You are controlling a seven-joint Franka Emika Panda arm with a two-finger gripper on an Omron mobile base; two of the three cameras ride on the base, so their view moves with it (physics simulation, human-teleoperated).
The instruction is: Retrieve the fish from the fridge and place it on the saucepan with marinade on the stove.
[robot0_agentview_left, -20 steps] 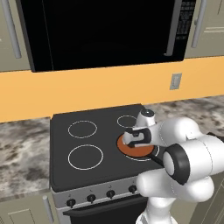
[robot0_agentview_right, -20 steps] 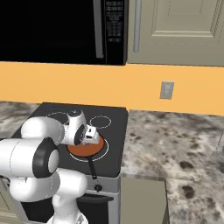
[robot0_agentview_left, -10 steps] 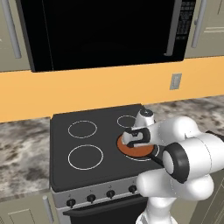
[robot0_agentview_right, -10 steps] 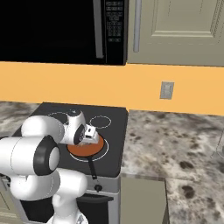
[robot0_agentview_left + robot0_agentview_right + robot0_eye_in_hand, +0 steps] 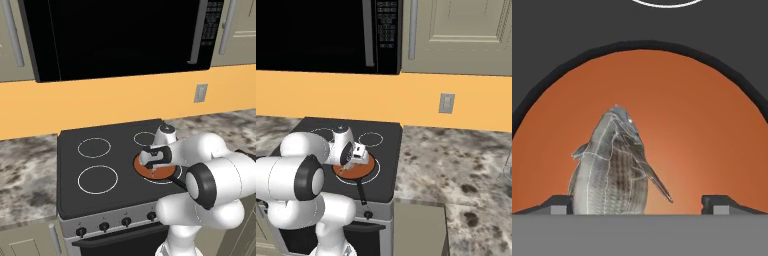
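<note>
The jaws stand wide apart, released, their two dark fingertips (image 5: 559, 204) low at either side in the hand view with the fish (image 5: 612, 167) between them. No pad presses on the fish; bare marinade shows between it and the far fingertip, while the near fingertip sits just beside its flank. The gripper (image 5: 156, 159) hangs close over the saucepan (image 5: 157, 170), pointing down at it.

The fish is grey and scaled, head toward the far rim of the saucepan, lying on the orange-brown marinade (image 5: 702, 130) near the pan's middle. Open marinade surrounds it ahead and to both sides, and the dark pan rim curves well clear of its head.

The saucepan sits on the front right burner of the stove (image 5: 100, 165), its dark handle (image 5: 361, 191) running toward the stove's front edge. Left of the saucepan, two white burner rings (image 5: 98, 179) lie bare. Right of the stove, the speckled tabletop (image 5: 456, 165) runs open beneath a wall outlet (image 5: 446, 103). A black microwave (image 5: 115, 35) hangs well above the saucepan.
</note>
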